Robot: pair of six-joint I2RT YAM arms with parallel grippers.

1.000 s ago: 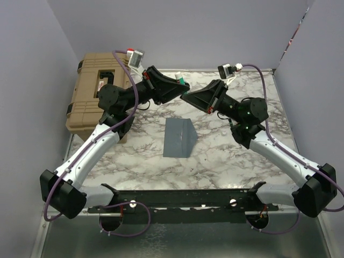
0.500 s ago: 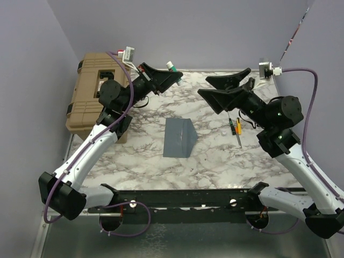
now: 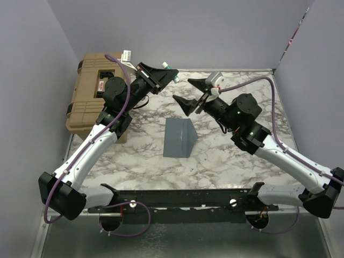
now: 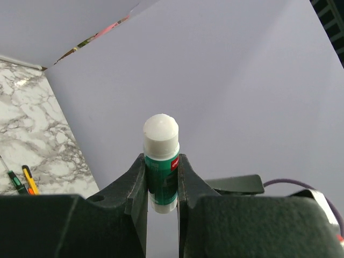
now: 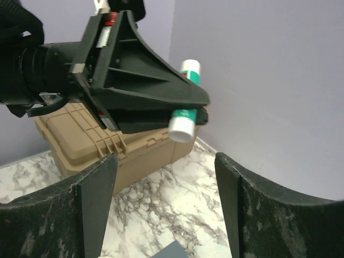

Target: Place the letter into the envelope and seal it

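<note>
Marble counter [image 3: 140, 156] is boxed by plain walls [image 3: 188, 32] left, far and right. A tan hard case [image 3: 88, 94] fills the far-left corner, so free room is centre, right and near. The envelope [image 3: 180, 138] lies flat mid-counter, bare marble on every side and nothing touching it, its flap triangle on the right half. Whether it is sealed I cannot tell. The letter shows in no view and may be inside. The envelope looks like thin, light, limp paper, apt to skate on the smooth stone. Best pin it flat with one fingertip, or nip an edge or the flap crease rather than the middle. Left fingers [image 3: 171, 75] are clenched on a glue stick [image 4: 160, 134], held high over the far edge. It is a rigid, slick little cylinder, gripped round its green body. Right fingers [image 3: 189, 94] are spread wide, grasping nothing, and hang near the left pair, so there is little clearance there. Two small tools [image 4: 21, 180] lie on the right side of the counter.
</note>
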